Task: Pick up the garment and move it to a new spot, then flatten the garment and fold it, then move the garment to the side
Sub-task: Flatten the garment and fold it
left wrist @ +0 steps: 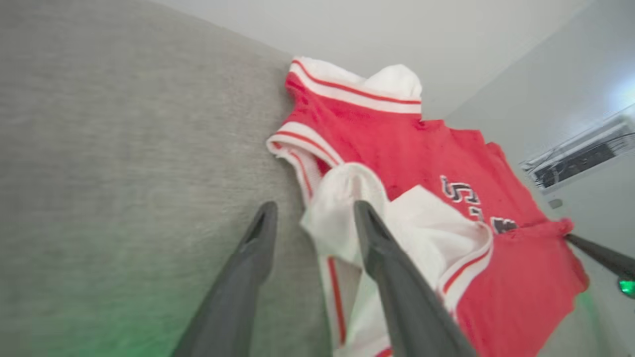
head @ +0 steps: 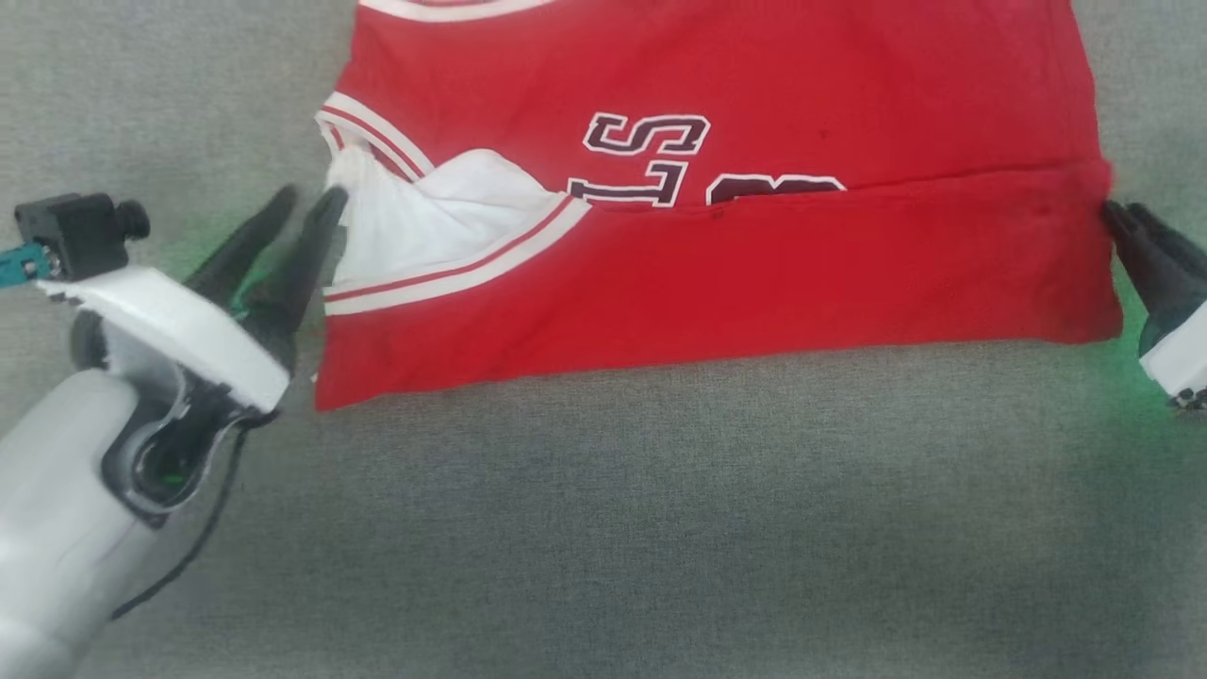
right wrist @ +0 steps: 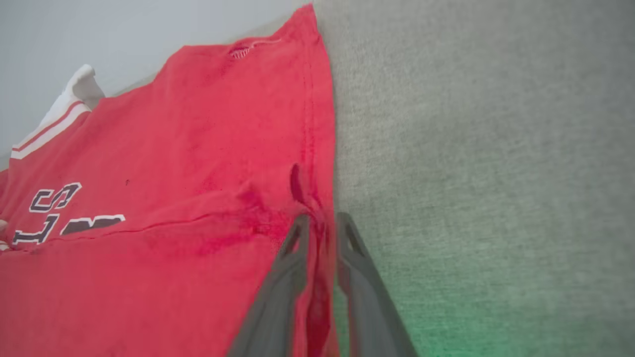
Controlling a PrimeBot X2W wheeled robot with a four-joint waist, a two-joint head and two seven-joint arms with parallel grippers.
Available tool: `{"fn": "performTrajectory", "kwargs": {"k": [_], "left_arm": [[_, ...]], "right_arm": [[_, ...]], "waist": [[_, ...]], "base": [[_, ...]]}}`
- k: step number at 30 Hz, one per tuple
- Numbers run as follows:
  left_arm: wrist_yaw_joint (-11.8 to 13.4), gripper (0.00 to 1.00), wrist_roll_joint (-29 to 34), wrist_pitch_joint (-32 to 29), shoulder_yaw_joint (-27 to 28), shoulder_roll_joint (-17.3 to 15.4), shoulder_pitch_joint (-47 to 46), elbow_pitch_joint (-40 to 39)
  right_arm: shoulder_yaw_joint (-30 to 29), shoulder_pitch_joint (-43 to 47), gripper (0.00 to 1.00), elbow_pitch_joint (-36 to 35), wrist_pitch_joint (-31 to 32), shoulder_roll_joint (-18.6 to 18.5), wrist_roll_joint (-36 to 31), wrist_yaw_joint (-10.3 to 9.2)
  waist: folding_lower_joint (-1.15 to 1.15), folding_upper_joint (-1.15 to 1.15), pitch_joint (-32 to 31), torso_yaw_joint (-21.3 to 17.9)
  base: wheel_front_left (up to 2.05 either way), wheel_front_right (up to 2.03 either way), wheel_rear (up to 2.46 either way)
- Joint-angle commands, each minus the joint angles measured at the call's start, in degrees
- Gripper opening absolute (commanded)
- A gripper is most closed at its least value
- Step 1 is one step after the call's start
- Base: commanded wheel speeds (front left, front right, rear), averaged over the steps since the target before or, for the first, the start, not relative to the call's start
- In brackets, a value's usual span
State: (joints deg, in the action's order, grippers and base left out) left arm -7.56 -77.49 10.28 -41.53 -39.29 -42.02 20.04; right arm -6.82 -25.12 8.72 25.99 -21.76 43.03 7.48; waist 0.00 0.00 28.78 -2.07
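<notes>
garment (head: pixel 717 283) lying L-R btwn arms; left end effector (head: pixel 309 196) gaping wide at sleeve (head: pixel 424 222), right end effector (right wrist: pixel 323 220) slightly open at its edge

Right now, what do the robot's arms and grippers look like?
Left gripper: two long, dark, tapered fingers on a white housing, pale grey forearm, black cable, small black camera with teal plug. Right gripper: same dark fingers, white housing.

My head cam looks steeply down, close, on the garment (head: pixel 717 283) lying between my left gripper (head: pixel 311 195) and right gripper (head: pixel 1120 212). Each wrist cam skims low along its own fingers (left wrist: pixel 397 287), very near the garment. All 3 share the lettering (head: pixel 651 156) between both grippers.
</notes>
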Motion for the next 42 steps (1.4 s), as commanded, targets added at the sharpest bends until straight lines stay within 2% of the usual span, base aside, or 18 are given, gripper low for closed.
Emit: {"fn": "performTrajectory", "kwargs": {"k": [1, 5, 8, 13, 15, 16, 17, 18, 21, 30, 31, 32, 33, 34, 38, 42], "left_arm": [[0.1, 1.00, 1.7, 0.5, -1.1, -1.4, -0.7, 0.5], [0.1, 1.00, 8.1, -1.6, -5.5, -6.1, -3.4, 0.7], [0.1, 1.00, 11.4, -6.3, -8.4, -9.2, -6.1, -1.3], [0.9, 1.00, 6.1, -23.7, -12.3, -11.9, -8.0, -5.8], [2.4, 1.00, 1.3, -31.1, -13.1, -11.6, -7.8, -8.0], [2.4, 1.00, 1.3, -31.1, -13.1, -11.6, -7.8, -8.0], [3.8, 1.00, -1.2, -37.0, -14.2, -12.1, -8.2, -10.1], [4.7, 1.00, -3.2, -40.3, -14.6, -12.4, -8.4, -11.4], [5.6, 1.00, -6.8, -41.4, -13.7, -11.3, -7.2, -10.7], [4.0, 1.00, -11.8, -45.4, -14.4, -9.6, -5.2, -5.3], [4.0, 0.72, -12.0, -45.6, -14.5, -9.6, -5.2, -4.8], [3.7, 0.48, -12.2, -46.0, -14.6, -9.4, -5.2, -4.5], [3.2, 0.30, -12.7, -46.3, -14.5, -9.1, -5.1, -4.3], [3.0, 0.00, -13.9, -46.3, -14.2, -8.6, -4.8, -4.1], [2.0, 0.00, -14.2, -46.0, -13.5, -8.3, -5.0, -3.9], [1.4, 0.00, -13.7, -45.4, -13.2, -7.8, -5.5, -3.7]], "right_arm": [[0.5, 0.3, 1.00, -0.3, -1.5, -0.4, -0.6, 0.02], [0.2, 1.7, 1.00, -1.9, -5.8, -2.2, -1.3, 0.01], [-0.2, 2.5, 1.00, -3.4, -8.2, -3.2, -1.6, 0.01], [0.5, 3.8, 1.00, -5.7, -8.8, -3.6, -1.5, 0.02], [1.1, 4.0, 1.00, -6.3, -8.5, -3.3, -1.4, 0.02], [1.1, 4.0, 1.00, -6.3, -8.5, -3.3, -1.4, 0.02], [1.8, 4.2, 1.00, -7.0, -8.2, -2.9, -1.3, 0.01], [2.5, 4.1, 1.00, -7.6, -8.0, -2.6, -0.9, 0.01], [3.1, 4.0, 1.00, -7.8, -7.9, -2.5, -0.7, 0.01], [1.8, 3.8, 1.00, -8.4, -8.5, -2.5, -0.2, 0.01], [1.7, 3.7, 1.00, -8.5, -8.5, -2.5, -0.1, 0.02], [1.5, 3.7, 1.00, -8.6, -8.4, -2.5, -0.1, 0.01], [1.4, 3.7, 1.00, -8.8, -8.2, -2.6, -0.1, 0.02], [1.3, 3.6, 1.00, -8.9, -8.0, -2.7, -0.2, 0.02], [2.6, 3.6, 1.00, -9.4, -5.4, -4.5, -0.8, 0.01], [6.9, 4.7, 1.00, -9.7, 2.2, -8.7, -2.2, 0.01]], "waist": [[0.00, 0.00, -1.4, 0.4], [0.00, 0.00, -4.2, 1.4], [0.00, 0.00, -6.2, 2.2], [0.00, 0.00, -8.3, 2.6], [0.00, 0.00, -8.5, 2.4], [0.00, 0.00, -8.5, 2.4], [0.00, 0.00, -8.3, 1.9], [0.00, 0.00, -7.7, 1.1], [0.00, 0.00, -6.5, -0.2], [0.00, 0.00, -3.6, -2.8], [0.00, 0.00, -3.4, -2.9], [0.00, 0.00, -3.2, -2.9], [0.00, 0.00, -3.1, -2.9], [0.00, 0.00, -3.0, -2.9], [0.00, 0.00, -2.8, -2.7], [0.00, 0.00, -2.4, -2.2]], "base": [[0.00, 0.00, 0.00], [0.00, 0.00, 0.00], [0.00, 0.00, 0.00], [0.00, 0.00, 0.00], [0.00, 0.00, 0.00], [0.00, 0.00, 0.00], [0.00, 0.00, 0.00], [0.00, 0.00, 0.00], [0.00, 0.00, 0.00], [0.00, 0.00, 0.00], [0.00, 0.00, 0.00], [0.00, 0.00, 0.00], [0.00, 0.00, 0.00], [0.00, 0.00, 0.00], [0.00, 0.00, 0.00], [0.00, 0.00, 0.00]]}}
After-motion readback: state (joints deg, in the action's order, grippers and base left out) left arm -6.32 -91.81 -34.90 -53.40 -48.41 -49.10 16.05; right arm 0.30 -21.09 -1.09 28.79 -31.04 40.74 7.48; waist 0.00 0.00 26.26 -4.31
